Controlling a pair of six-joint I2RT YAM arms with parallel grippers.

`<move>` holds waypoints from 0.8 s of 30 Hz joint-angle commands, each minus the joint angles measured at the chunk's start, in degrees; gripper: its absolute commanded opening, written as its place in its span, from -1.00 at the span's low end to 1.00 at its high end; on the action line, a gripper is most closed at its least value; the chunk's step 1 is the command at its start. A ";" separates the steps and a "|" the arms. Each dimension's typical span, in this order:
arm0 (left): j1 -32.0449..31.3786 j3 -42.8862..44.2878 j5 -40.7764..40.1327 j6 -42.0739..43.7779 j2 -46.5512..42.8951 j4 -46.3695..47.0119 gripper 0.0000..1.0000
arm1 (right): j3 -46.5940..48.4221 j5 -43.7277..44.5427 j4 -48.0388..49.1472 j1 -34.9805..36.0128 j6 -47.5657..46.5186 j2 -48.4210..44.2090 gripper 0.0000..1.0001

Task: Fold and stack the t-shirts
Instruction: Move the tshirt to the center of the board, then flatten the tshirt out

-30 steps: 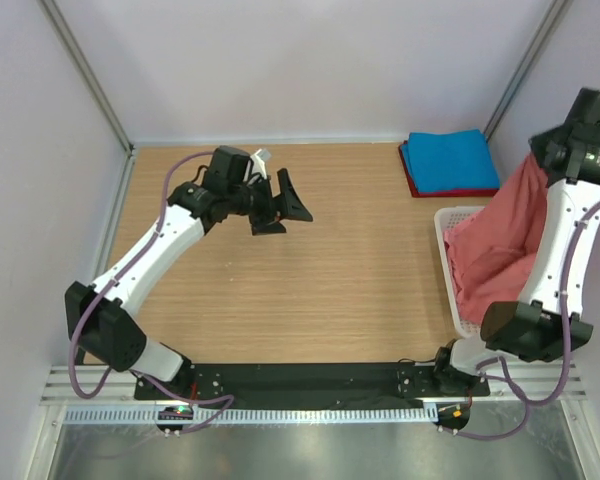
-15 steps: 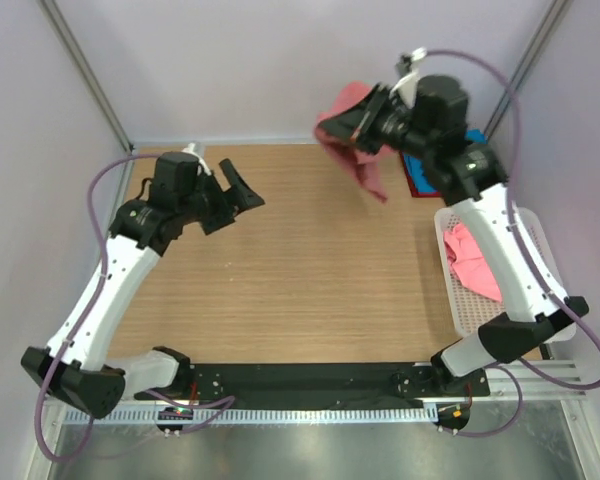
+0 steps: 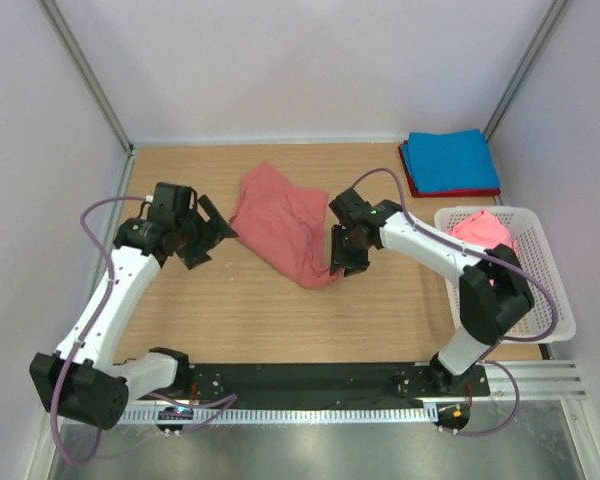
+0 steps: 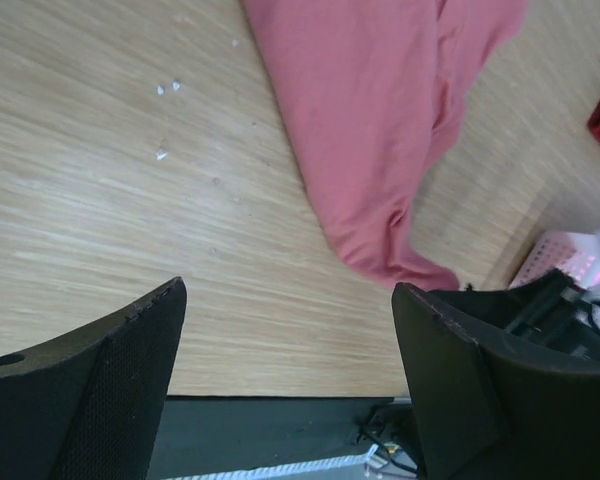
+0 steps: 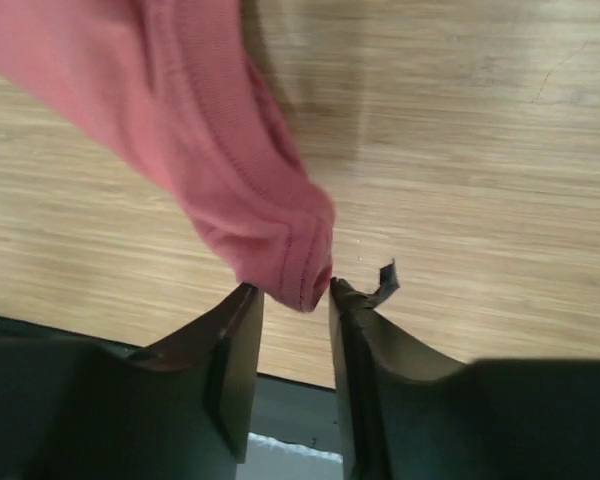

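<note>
the left claw hangs over the left part of the wooden counter, its jaws spread wide and holding nothing; in the left wrist view the bare wood shows between the two black fingers. just to its right the salmon-red t-shirt lies crumpled on the counter, broad at the far end and narrowing to a tail toward the near right. the right claw sits at that tail. in the right wrist view its jaws stand only a little apart, with the rolled end of the shirt at the mouth between the fingertips; whether they pinch the cloth or just touch it i cannot tell. at the far right corner the blue t-shirt lies folded on top of the dark red t-shirt. nearer, the white mesh basket holds the brighter pink t-shirt.
</note>
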 commanded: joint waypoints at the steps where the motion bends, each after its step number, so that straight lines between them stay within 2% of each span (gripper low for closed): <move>1: 0.16 -2.65 5.09 -0.47 4.09 3.74 0.68 | 3.94 3.01 -0.50 -0.08 -5.20 -7.57 -0.08; 2: 0.15 -4.13 7.19 -0.30 4.90 4.71 0.65 | 4.81 4.94 -1.20 -0.95 -5.64 -7.74 0.08; 5: -0.28 -4.50 7.56 1.54 9.10 9.19 0.65 | 6.05 6.54 -0.33 -4.02 -6.78 -6.35 0.16; 7: -0.37 -2.05 7.39 2.69 12.88 11.65 0.64 | 7.98 6.19 2.04 -7.72 -7.49 -2.93 0.16; 8: -0.37 -0.64 7.12 4.17 17.77 11.84 0.64 | 8.77 5.58 4.40 -8.60 -8.28 -1.43 0.16; 10: -0.46 5.33 7.38 5.67 22.72 11.23 0.65 | 12.36 4.09 5.91 -10.62 -9.07 4.43 0.14; 13: -0.98 11.47 6.16 7.88 30.55 12.10 0.66 | 18.17 -1.27 7.67 -10.81 -11.01 12.43 0.12; 18: -0.99 15.71 5.18 9.28 41.17 12.63 0.65 | 23.53 -8.22 10.13 -10.81 -10.75 20.98 0.12; 24: -1.25 16.51 6.33 10.78 46.73 12.98 0.52 | 20.82 -12.96 17.42 -10.28 -7.67 24.33 0.14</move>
